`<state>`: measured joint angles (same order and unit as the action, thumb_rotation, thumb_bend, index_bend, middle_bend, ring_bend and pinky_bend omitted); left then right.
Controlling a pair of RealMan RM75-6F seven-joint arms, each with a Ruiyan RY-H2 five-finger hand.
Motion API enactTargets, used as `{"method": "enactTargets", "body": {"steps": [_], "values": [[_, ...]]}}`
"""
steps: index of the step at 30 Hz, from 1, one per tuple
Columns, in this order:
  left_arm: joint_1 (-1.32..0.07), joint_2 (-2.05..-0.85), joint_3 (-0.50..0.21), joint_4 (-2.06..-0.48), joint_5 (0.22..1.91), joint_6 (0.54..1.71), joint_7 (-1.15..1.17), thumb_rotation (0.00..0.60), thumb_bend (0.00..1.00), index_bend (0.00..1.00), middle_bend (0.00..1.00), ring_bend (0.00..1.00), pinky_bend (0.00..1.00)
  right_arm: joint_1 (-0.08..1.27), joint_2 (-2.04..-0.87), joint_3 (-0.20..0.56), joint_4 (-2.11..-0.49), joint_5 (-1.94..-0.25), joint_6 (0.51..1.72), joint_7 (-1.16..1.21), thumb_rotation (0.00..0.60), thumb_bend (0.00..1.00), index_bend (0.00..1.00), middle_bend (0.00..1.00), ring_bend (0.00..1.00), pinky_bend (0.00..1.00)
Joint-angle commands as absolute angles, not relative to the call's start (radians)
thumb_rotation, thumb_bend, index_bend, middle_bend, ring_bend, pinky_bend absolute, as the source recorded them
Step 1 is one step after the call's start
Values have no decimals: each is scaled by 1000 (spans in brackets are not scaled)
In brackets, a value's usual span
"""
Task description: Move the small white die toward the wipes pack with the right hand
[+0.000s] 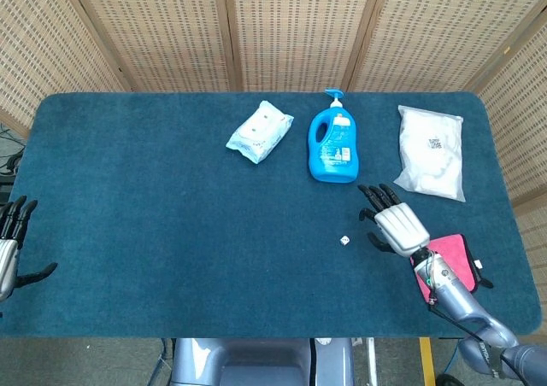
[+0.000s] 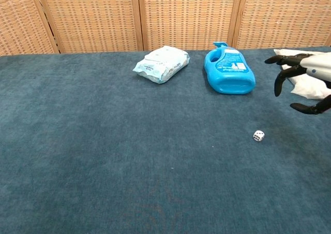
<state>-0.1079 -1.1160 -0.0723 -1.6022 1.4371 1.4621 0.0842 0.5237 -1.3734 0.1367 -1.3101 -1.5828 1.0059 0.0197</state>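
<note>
The small white die [image 1: 344, 241] [image 2: 258, 135] lies on the blue tabletop, in front of the blue bottle. The white wipes pack [image 1: 259, 131] [image 2: 161, 63] lies at the back, left of the bottle. My right hand [image 1: 396, 222] [image 2: 305, 78] hovers just right of the die, fingers spread and holding nothing, a short gap away from the die. My left hand [image 1: 10, 248] shows only at the left edge of the head view, off the table's front left, fingers spread and empty.
A blue detergent bottle [image 1: 333, 143] [image 2: 229, 72] lies between the wipes pack and a white plastic bag [image 1: 432, 151] [image 2: 306, 81] at the back right. A pink cloth [image 1: 451, 262] lies under my right forearm near the front right edge.
</note>
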Motion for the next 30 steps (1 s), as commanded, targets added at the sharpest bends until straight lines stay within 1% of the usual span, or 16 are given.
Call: {"method": "enactTargets", "body": {"steps": [1,9,16,19,30], "values": [[-110,-1117,-73,-1603,1435,1459,88,600,0,0,0,0,0,543,-1408,128,-1272,-1560,977,6,600,464,384,0,0,0],[-115,-1119,-75,-1607,1421,1448,102,600,0,0,0,0,0,566,-1482,98,-1174,-1550,959,-22,600,465,384,0,0,0],[-116,-1122,-75,-1607,1417,1445,109,600,0,0,0,0,0,570,-1519,66,-1126,-1575,981,-17,600,465,384,0,0,0],[-116,-1123,-75,-1608,1414,1446,113,600,0,0,0,0,0,572,-1551,40,-1086,-1602,1000,-12,600,464,384,0,0,0],[-114,-1127,-77,-1611,1410,1452,124,600,0,0,0,0,0,583,-1597,20,-1030,-1614,1020,-1,600,466,384,0,0,0]]}}
